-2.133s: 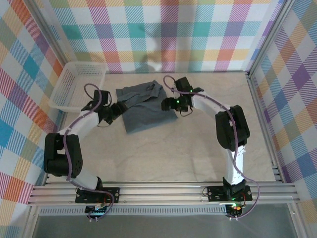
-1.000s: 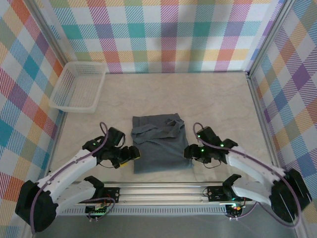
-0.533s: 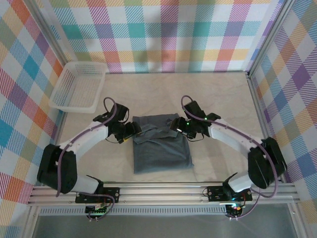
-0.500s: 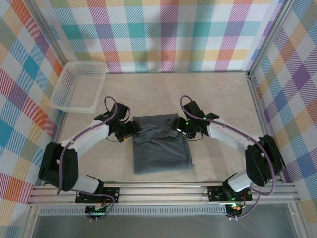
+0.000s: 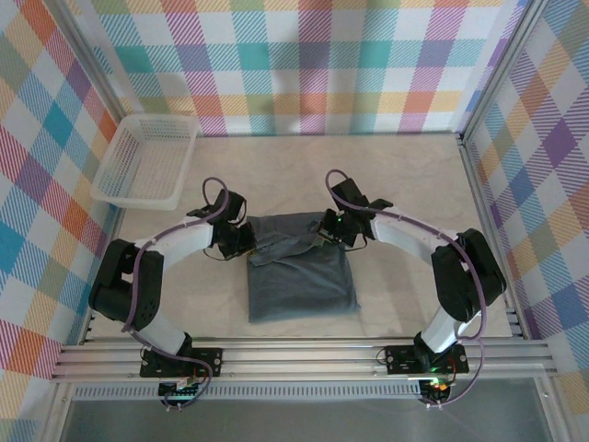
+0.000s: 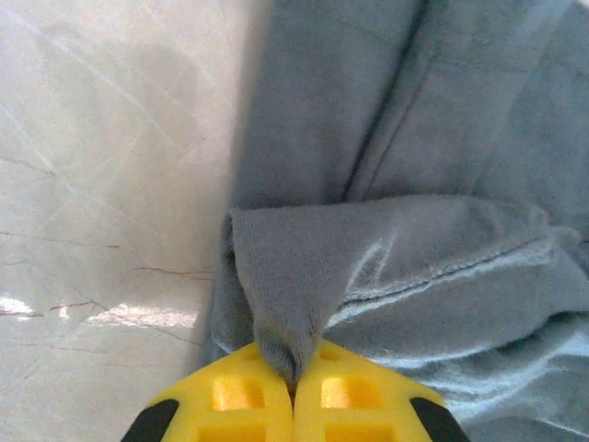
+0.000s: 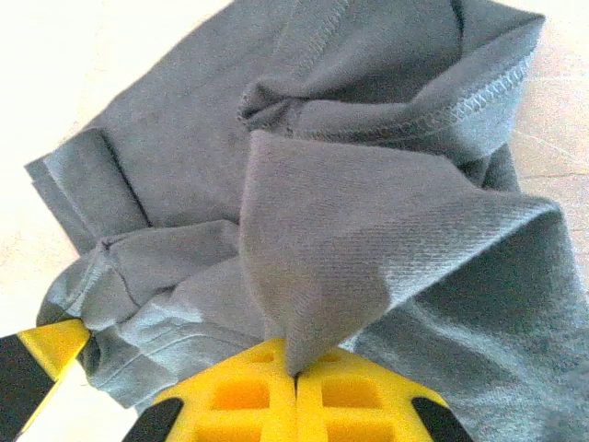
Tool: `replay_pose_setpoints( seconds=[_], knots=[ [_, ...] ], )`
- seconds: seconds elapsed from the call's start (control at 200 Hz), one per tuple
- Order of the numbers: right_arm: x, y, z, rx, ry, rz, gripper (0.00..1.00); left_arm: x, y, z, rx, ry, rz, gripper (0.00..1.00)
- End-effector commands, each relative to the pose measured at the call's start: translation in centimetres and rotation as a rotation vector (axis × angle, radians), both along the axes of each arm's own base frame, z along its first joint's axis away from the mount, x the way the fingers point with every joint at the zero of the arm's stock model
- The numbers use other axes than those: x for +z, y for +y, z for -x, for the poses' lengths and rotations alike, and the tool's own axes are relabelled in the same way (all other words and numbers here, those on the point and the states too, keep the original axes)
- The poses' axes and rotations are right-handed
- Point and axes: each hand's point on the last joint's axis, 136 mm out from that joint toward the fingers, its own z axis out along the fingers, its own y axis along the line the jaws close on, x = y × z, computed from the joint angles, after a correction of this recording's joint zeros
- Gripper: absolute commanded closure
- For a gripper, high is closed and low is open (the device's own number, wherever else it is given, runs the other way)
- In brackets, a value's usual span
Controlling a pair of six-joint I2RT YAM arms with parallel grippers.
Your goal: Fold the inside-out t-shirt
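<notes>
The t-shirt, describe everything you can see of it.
The t-shirt is plain slate blue-grey soft cloth, hem stitching showing, folded into a rough rectangle lying flat on the pale table. Its far edge is rumpled, where the left gripper and the right gripper each pinch a corner fold, jaws shut on the cloth.

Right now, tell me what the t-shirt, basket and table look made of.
T-shirt: soft matte knit cloth; fine weave and stitched hems show.
Basket: probably white plastic; open mesh walls.
Table: pale, marble-patterned, slightly glossy; veins and glare, possibly laminate.
</notes>
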Motion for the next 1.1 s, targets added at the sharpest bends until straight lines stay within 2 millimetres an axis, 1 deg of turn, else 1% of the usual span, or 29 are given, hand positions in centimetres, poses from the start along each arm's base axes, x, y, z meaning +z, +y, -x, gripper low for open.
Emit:
replay_pose_setpoints(
  seconds=[0.0, 0.055, 0.075, 0.125, 0.165, 0.18, 0.19, 0.225, 0.28, 0.3, 0.325, 0.375, 0.41, 0.465, 0.495, 0.53, 0.6, 0.63, 0.7, 0.81, 0.975, 1.02, 1.095],
  knots=[
    [1.6, -0.5, -2.5, -0.066, -0.008, -0.07, 1.0, 3.5, 0.1, -2.4, 0.049, -0.082, 0.061, 0.99],
    [1.8, -0.9, -4.2, -0.096, -0.014, -0.104, 1.0, 3.8, 0.0, -3.9, 0.076, -0.087, 0.105, 0.98],
    [1.8, -1.1, -5.0, -0.104, -0.018, -0.108, 0.98, 3.8, -0.2, -4.6, 0.082, -0.091, 0.119, 0.97],
    [1.3, -1.6, -6.7, -0.12, -0.016, -0.112, 0.96, 3.6, -0.5, -6.4, 0.103, -0.103, 0.143, 0.93],
    [0.9, -1.8, -8.3, -0.125, -0.018, -0.132, 0.93, 3.4, -0.7, -8.2, 0.129, -0.121, 0.178, 0.88],
    [0.8, -1.9, -8.9, -0.13, -0.017, -0.139, 0.9, 3.1, -0.6, -8.7, 0.142, -0.113, 0.19, 0.86],
    [0.6, -2.0, -9.3, -0.133, -0.017, -0.142, 0.88, 3.3, -0.6, -9.5, 0.148, -0.133, 0.205, 0.85],
    [0.2, -2.4, -10.7, -0.143, -0.017, -0.146, 0.81, 3.1, -0.4, -11.1, 0.18, -0.148, 0.237, 0.8],
    [-0.2, -3.1, -12.6, -0.143, -0.018, -0.133, 0.65, 2.7, 0.2, -13.2, 0.219, -0.16, 0.268, 0.66],
    [-0.3, -3.3, -13.0, -0.138, -0.017, -0.122, 0.61, 2.7, 0.5, -13.8, 0.228, -0.163, 0.273, 0.59],
    [-0.1, -3.6, -13.5, -0.126, -0.019, -0.112, 0.56, 2.7, 0.8, -14.3, 0.237, -0.164, 0.277, 0.54],
    [1.0, -3.6, -14.0, -0.073, -0.046, -0.098, 0.49, 3.2, 1.3, -14.9, 0.237, -0.178, 0.277, 0.45],
    [1.9, -3.7, -14.0, -0.041, -0.076, -0.075, 0.45, 3.7, 1.8, -14.8, 0.236, -0.187, 0.266, 0.39],
    [2.9, -4.3, -13.4, 0.006, -0.125, -0.037, 0.4, 4.4, 2.6, -14.1, 0.225, -0.204, 0.232, 0.33],
    [3.0, -4.9, -13.0, 0.024, -0.146, -0.008, 0.37, 4.8, 3.0, -13.6, 0.217, -0.213, 0.217, 0.31],
    [3.0, -5.4, -12.4, 0.046, -0.169, 0.02, 0.34, 4.8, 3.3, -12.7, 0.204, -0.21, 0.195, 0.3],
    [2.0, -5.9, -11.0, 0.111, -0.205, 0.051, 0.32, 4.5, 3.4, -11.2, 0.16, -0.205, 0.17, 0.29],
    [1.4, -6.0, -10.5, 0.135, -0.209, 0.06, 0.32, 4.1, 3.3, -10.6, 0.134, -0.201, 0.154, 0.29],
    [0.2, -5.6, -9.6, 0.191, -0.203, 0.049, 0.32, 3.2, 2.6, -10.0, 0.06, -0.203, 0.116, 0.28],
    [-0.3, -4.7, -9.5, 0.224, -0.202, 0.002, 0.32, 2.0, 1.4, -10.4, -0.015, -0.198, 0.098, 0.28],
    [-0.2, -3.9, -9.1, 0.227, -0.182, -0.061, 0.32, 0.4, 0.9, -12.9, -0.019, -0.236, 0.081, 0.27],
    [-0.3, -3.8, -8.9, 0.231, -0.179, -0.069, 0.32, 0.4, 0.1, -13.5, -0.037, -0.264, 0.116, 0.27],
    [-0.7, -3.9, -8.6, 0.233, -0.173, -0.066, 0.32, 0.4, -1.4, -14.0, -0.082, -0.284, 0.175, 0.27]
  ],
)
